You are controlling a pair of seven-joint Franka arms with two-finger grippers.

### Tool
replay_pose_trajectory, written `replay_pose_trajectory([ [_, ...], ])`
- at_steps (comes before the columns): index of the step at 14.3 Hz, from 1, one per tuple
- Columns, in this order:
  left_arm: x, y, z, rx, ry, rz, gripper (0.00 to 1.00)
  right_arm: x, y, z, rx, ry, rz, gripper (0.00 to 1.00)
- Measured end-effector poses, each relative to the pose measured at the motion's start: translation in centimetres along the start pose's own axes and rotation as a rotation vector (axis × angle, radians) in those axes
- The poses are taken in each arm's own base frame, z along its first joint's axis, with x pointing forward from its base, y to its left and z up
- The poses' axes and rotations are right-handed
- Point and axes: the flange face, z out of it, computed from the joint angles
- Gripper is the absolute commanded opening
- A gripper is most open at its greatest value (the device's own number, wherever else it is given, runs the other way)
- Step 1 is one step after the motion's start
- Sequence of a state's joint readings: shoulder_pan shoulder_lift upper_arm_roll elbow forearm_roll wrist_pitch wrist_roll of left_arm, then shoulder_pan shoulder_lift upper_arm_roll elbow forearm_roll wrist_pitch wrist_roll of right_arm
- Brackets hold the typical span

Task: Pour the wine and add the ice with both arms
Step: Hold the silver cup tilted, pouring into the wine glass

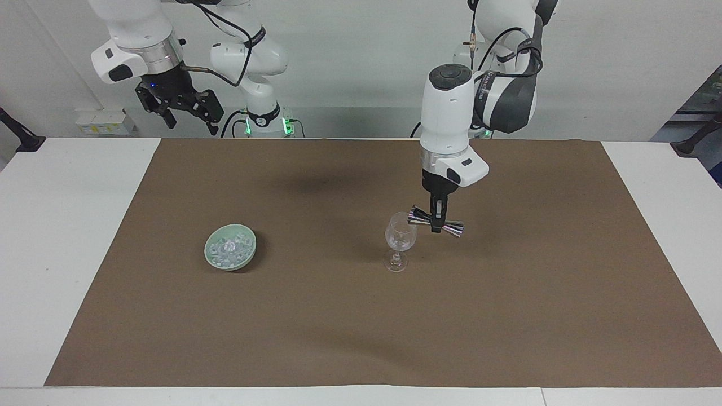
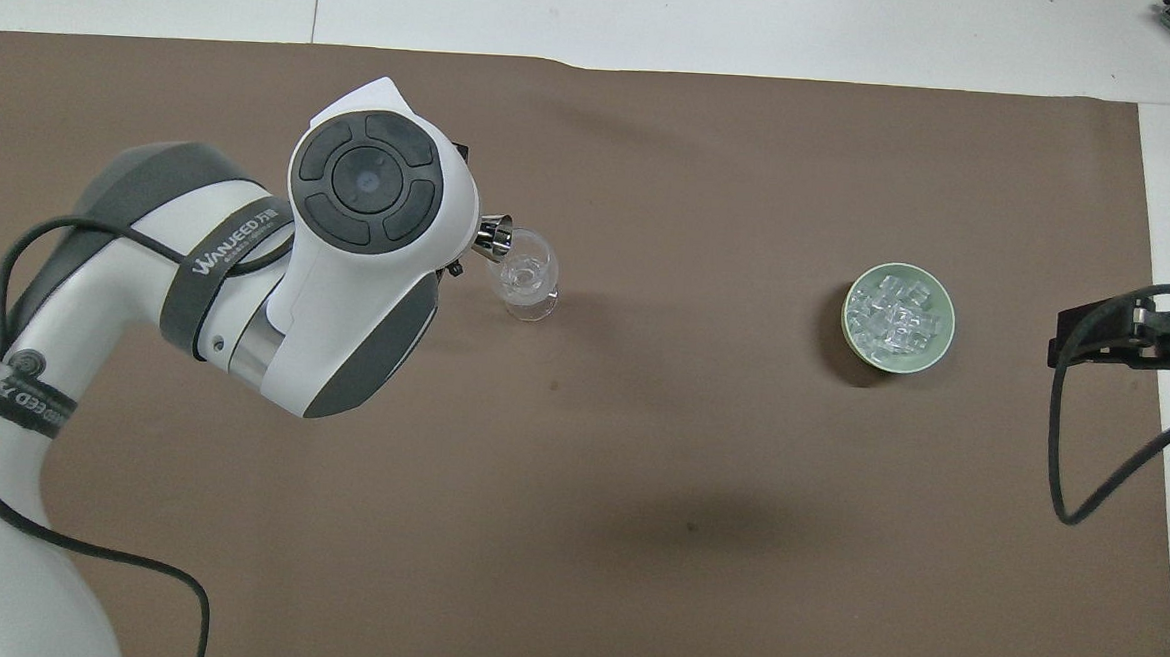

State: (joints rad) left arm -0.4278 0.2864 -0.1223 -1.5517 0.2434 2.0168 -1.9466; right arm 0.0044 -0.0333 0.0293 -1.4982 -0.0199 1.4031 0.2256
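where heaped, the ice [image 1: 228, 248] looks clear, glassy.

Hidden and cut-off parts of the scene

In the overhead view the left gripper and most of the jigger [image 2: 494, 241] are covered by the left arm's wrist housing [image 2: 364, 247]; only one metal cone is seen. The right gripper [image 2: 1135, 337] is cut by that view's edge. Whether any liquid lies in the wine glass [image 1: 400, 233] cannot be told.
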Motion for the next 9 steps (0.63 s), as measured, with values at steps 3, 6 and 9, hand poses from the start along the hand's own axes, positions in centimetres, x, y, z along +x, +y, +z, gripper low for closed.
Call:
replay_pose_trajectory([
  [3,0.1,0.1,-0.1,-0.013,0.028,0.016,0.0,0.0,0.0,0.0,0.0,0.0,0.0,1.0],
  [6,-0.3,0.0,-0.2,-0.017,0.033,0.026,0.0,0.0,0.0,0.0,0.0,0.0,0.0,1.0],
  [9,-1.5,-0.3,-0.4,-0.021,0.029,0.044,0.0,0.0,0.0,0.0,0.0,0.0,0.0,1.0],
])
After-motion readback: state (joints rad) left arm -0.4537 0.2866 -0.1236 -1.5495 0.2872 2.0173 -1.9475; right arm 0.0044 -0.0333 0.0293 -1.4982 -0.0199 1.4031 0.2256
